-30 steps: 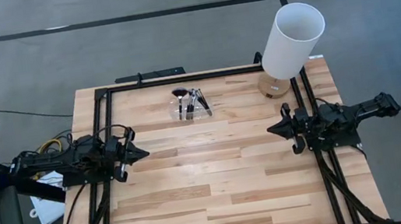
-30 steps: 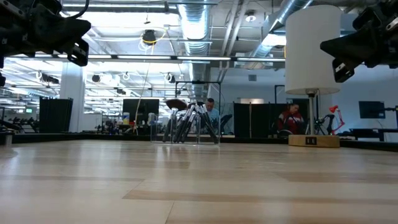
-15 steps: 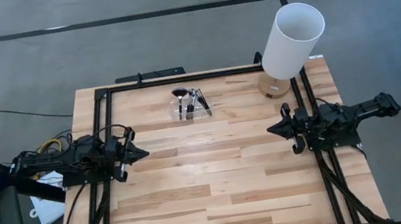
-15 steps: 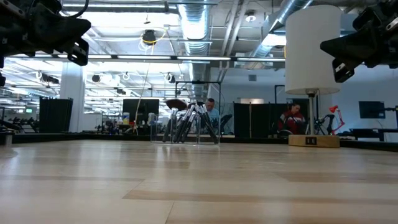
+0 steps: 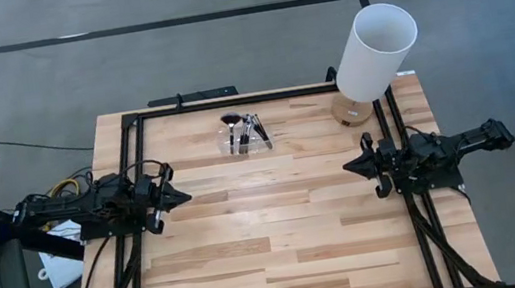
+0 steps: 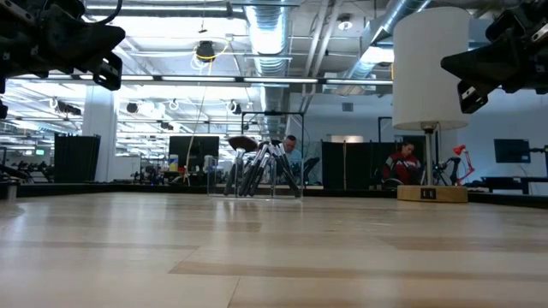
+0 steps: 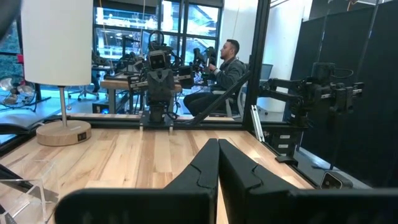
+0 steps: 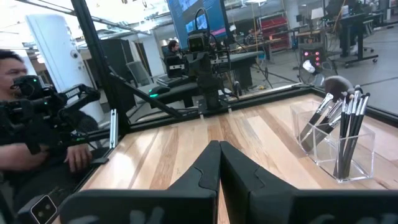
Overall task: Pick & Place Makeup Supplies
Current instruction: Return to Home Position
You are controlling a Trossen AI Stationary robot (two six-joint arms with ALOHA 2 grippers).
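Note:
Several slim black-handled makeup brushes, one with a fluffy dark head, stand bristles-up in a small clear plastic holder near the table's far edge, their lower ends inside it. In the low view the brushes lean against each other. My left gripper hovers shut above the table's left side; its fingers touch each other. My right gripper hovers shut above the right side, fingers together. Neither is near the brushes.
A tall white cylinder lamp on a wooden base stands at the far right corner. A black frame runs along the table's edges. A person sits beyond the table's left side. Bare wood lies between the grippers.

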